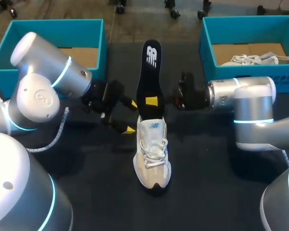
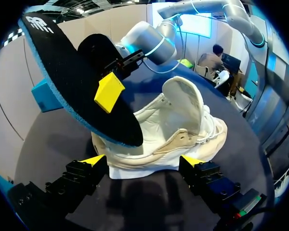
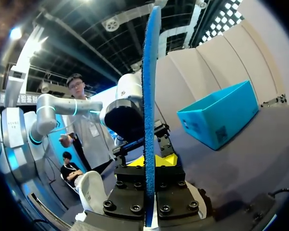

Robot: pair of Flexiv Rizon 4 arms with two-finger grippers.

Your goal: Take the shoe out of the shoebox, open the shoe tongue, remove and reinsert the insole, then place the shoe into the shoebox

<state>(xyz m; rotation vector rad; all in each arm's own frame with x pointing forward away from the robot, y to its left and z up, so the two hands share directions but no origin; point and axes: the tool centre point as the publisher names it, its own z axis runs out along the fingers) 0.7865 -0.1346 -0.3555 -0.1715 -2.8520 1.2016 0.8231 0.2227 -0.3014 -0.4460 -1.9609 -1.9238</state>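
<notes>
A white shoe point(image 1: 152, 153) lies on the dark table, its toe toward me and its tongue point(image 2: 183, 103) folded up. A black insole point(image 1: 149, 79) with a blue edge stands above the shoe's heel opening, its lower end at the opening. My right gripper point(image 1: 151, 101) is shut on the insole; in the right wrist view the insole point(image 3: 149, 120) rises edge-on between the fingers point(image 3: 169, 160). My left gripper point(image 1: 131, 117) is open just left of the shoe's heel, holding nothing. In the left wrist view the shoe point(image 2: 183, 139) lies ahead of the left gripper point(image 2: 142, 160).
A teal shoebox point(image 1: 0, 62) stands at the back left. Another teal shoebox point(image 1: 207, 43) at the back right holds a second white shoe point(image 1: 253, 59). Open table lies in front of the shoe.
</notes>
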